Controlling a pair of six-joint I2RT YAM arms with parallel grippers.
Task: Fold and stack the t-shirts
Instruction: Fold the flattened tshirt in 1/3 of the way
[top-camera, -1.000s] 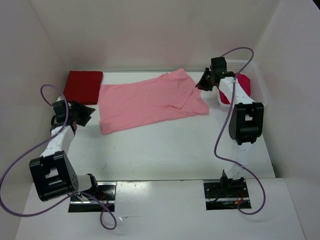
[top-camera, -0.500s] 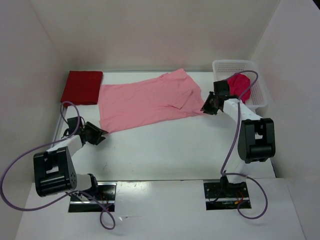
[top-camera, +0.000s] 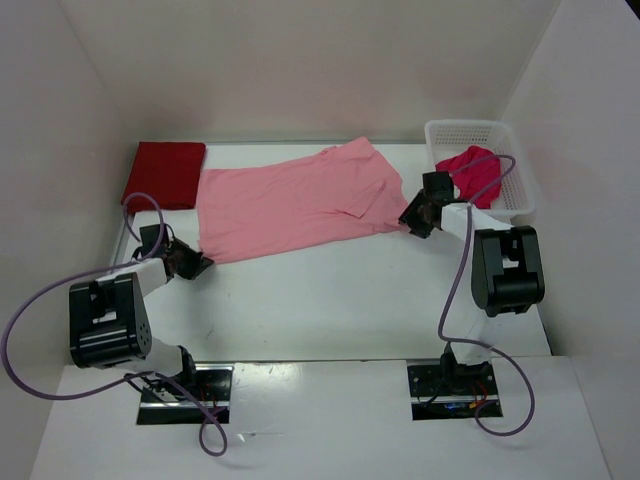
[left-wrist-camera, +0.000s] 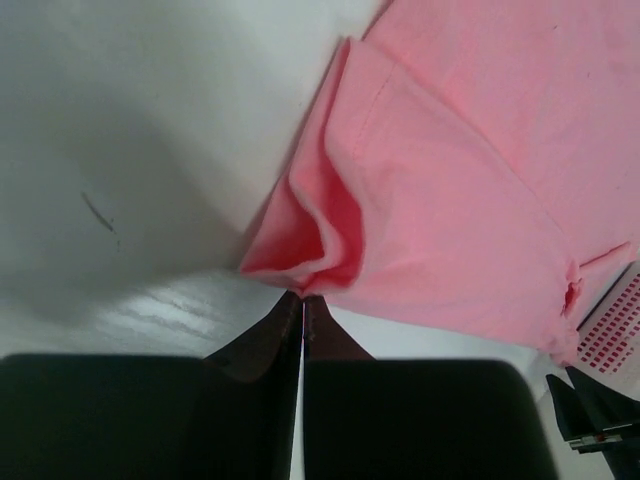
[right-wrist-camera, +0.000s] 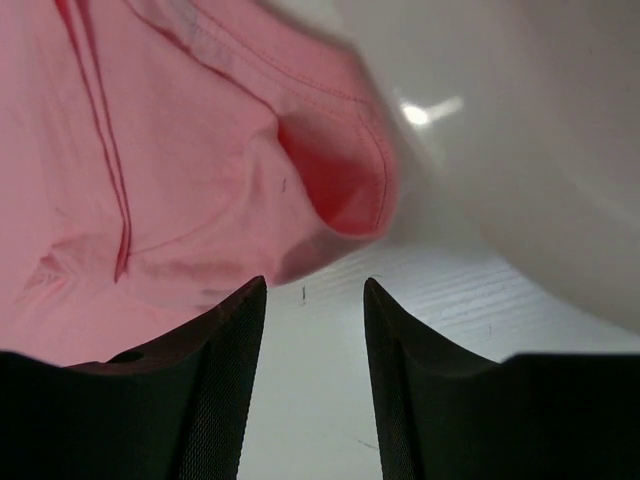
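Top external: arms low, left pincer (top-camera: 200, 265) pinching pink shirt (top-camera: 290, 200), right pincer (top-camera: 410, 222) gaping

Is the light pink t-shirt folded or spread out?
Spread out: the light pink cloth t-shirt lies flat and wide on the white table, only one flap turned over near its right end.

T-shirts: three counted – dark red t-shirt (top-camera: 165, 173) at 10 o'clock, light pink t-shirt (top-camera: 290, 205) at 11 o'clock, magenta t-shirt (top-camera: 475, 172) at 2 o'clock
Basket (top-camera: 465, 127): one counted, white mesh, at 2 o'clock
Arms: two counted – left arm (top-camera: 105, 320), right arm (top-camera: 505, 270)
Grippers: two counted – left gripper (top-camera: 198, 265) at 9 o'clock, right gripper (top-camera: 410, 221) at 2 o'clock
Base plates: two counted at 6 o'clock – left plate (top-camera: 185, 395), right plate (top-camera: 455, 390)
Table (top-camera: 330, 300): one counted
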